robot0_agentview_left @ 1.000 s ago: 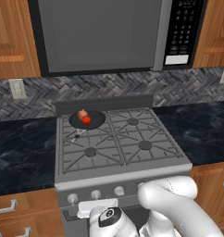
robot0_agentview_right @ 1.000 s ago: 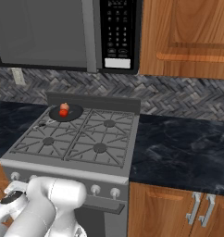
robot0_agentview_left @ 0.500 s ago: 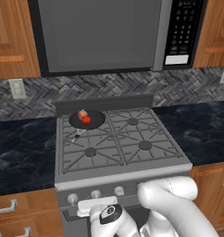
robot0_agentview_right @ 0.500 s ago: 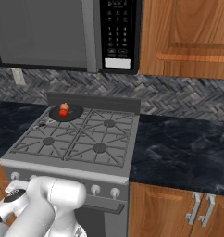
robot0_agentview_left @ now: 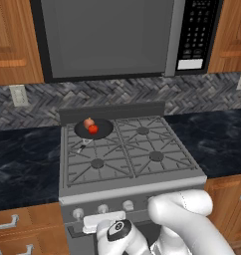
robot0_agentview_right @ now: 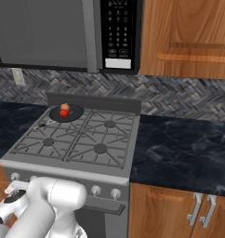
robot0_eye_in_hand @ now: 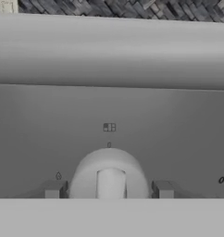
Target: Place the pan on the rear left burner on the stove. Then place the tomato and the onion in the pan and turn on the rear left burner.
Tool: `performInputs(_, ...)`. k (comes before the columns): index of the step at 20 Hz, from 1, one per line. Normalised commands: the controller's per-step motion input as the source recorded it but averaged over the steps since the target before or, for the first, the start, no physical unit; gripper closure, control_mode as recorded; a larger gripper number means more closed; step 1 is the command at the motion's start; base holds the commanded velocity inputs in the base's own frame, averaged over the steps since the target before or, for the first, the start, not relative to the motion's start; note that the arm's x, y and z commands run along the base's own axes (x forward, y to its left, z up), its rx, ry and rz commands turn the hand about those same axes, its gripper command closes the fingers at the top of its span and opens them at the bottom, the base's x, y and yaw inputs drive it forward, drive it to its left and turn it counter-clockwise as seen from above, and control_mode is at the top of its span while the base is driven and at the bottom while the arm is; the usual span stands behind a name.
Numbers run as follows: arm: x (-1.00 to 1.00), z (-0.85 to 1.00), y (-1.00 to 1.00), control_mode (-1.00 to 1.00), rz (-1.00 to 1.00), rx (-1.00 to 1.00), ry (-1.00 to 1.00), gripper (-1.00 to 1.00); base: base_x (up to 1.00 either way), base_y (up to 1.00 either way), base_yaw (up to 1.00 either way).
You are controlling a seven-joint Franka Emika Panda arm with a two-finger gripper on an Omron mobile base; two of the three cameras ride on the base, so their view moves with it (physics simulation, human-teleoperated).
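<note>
The pan [robot0_agentview_left: 94, 129] sits on the rear left burner [robot0_agentview_left: 103, 134] of the stove [robot0_agentview_left: 127, 172], its short handle [robot0_agentview_left: 83, 144] pointing toward the front. Inside the pan lie the tomato [robot0_agentview_left: 93, 129] and the onion [robot0_agentview_left: 88, 122], touching each other, the onion closer to the back rail. In the hand view the tool [robot0_eye_in_hand: 108, 189] is at the front panel of the stove, its two tips standing on both sides of a round silver knob [robot0_eye_in_hand: 110, 176] (small gaps are visible between tips and knob). The fingers [robot0_eye_in_hand: 53, 189] are spread and not yet pressing the knob. The dark table [robot0_agentview_right: 179, 148] lies beside the stove.
</note>
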Motion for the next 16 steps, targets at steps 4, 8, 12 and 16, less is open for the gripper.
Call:
performInputs(4, 0.0, 0.0, 0.0, -1.0, 0.05, -0.03, 0.0, 1.0, 0.0, 0.0, 0.0)
performInputs(8, 0.0, 0.09, 0.05, -1.0, 0.06, -0.24, 0.0, 1.0, 0.0, 0.0, 0.0)
performInputs(12, 0.03, 0.32, 0.19, -1.0, 0.03, -0.38, 0.0, 1.0, 0.0, 0.0, 0.0)
performInputs(16, 0.1, 0.36, 0.23, -1.0, 0.01, -0.43, 0.0, 1.0, 0.0, 0.0, 0.0)
